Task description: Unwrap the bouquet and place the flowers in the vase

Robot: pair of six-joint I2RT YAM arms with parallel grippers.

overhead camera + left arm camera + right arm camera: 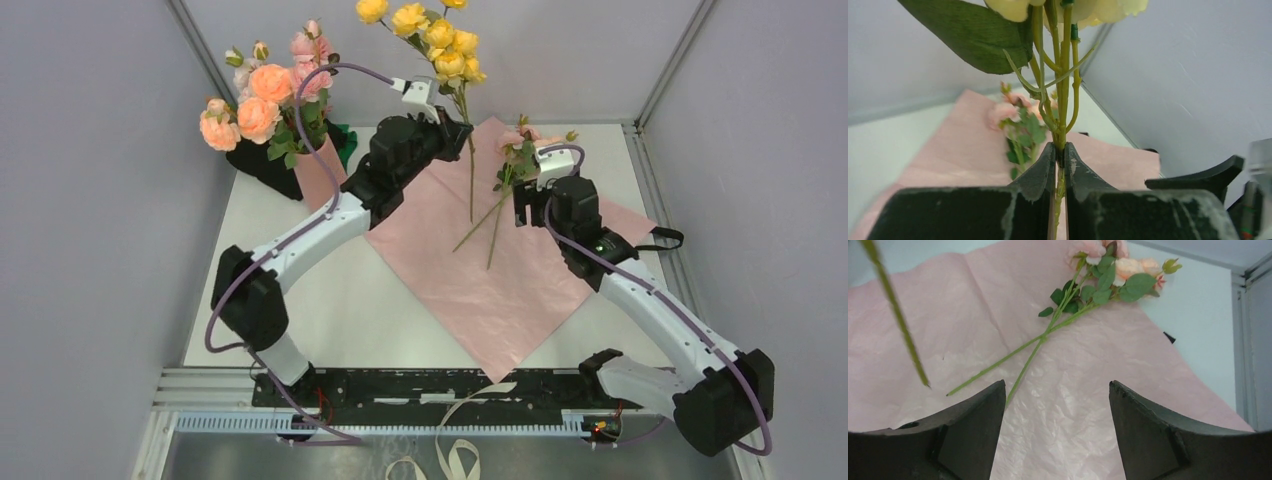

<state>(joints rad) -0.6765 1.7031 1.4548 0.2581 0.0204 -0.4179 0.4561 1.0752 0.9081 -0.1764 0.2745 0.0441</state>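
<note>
Seen from above, a white bench (330, 310) carries a sheet of pink paper (500, 300), spread open and flat in the middle. The left arm reaches over its far corner, and the left fingers (1040, 172) are clamped together on the green stems of the yellow flowers (440, 45). They hold the flowers upright in the air, blooms high and the stem end hanging just above the paper. At the back left of the bench stands the salmon-pink vase (318, 175) with the peach roses (258, 105) rising from it, just beside a lump of black cloth (262, 165). The right fingers (978, 410) are spread wide apart and hold nothing. They hover over the paper near the leaves of a pale pink sprig (1113, 275), which lies flat on the sheet.
</note>
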